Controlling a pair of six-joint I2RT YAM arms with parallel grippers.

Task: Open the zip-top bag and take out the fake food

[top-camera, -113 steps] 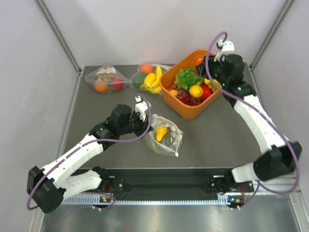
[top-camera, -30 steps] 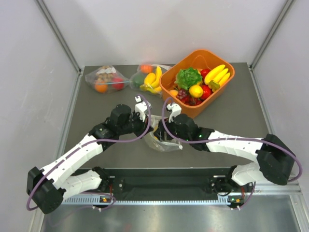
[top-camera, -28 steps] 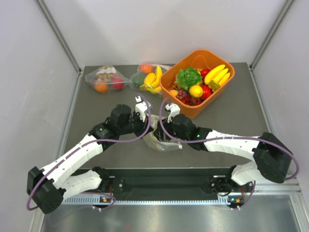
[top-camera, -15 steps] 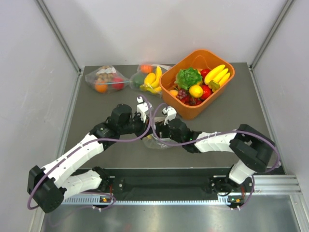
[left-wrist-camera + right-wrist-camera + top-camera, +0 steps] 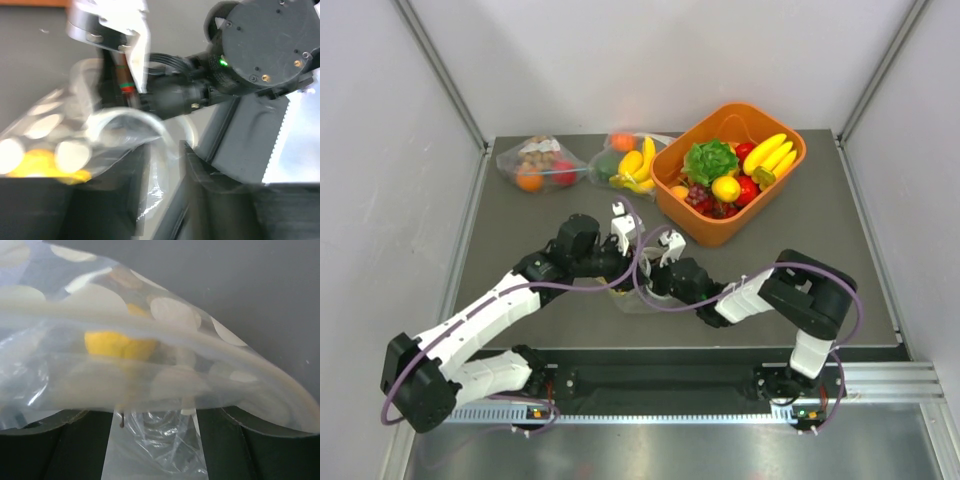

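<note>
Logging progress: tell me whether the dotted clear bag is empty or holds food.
Not empty: a yellow plastic piece shows through the clear polka-dot zip-top bag.

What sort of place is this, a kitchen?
Probably a robotics lab test cell, not a kitchen: the left arm and right arm are bolted to a dark table boxed in by plain white panels, and the orange bin holds toy food.

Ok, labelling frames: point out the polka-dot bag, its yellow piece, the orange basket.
polka-dot bag (image 5: 170, 315), right wrist view, a dotted panel.
yellow piece (image 5: 117, 345), right wrist view, its middle.
orange basket (image 5: 755, 205), top view, front wall.
</note>
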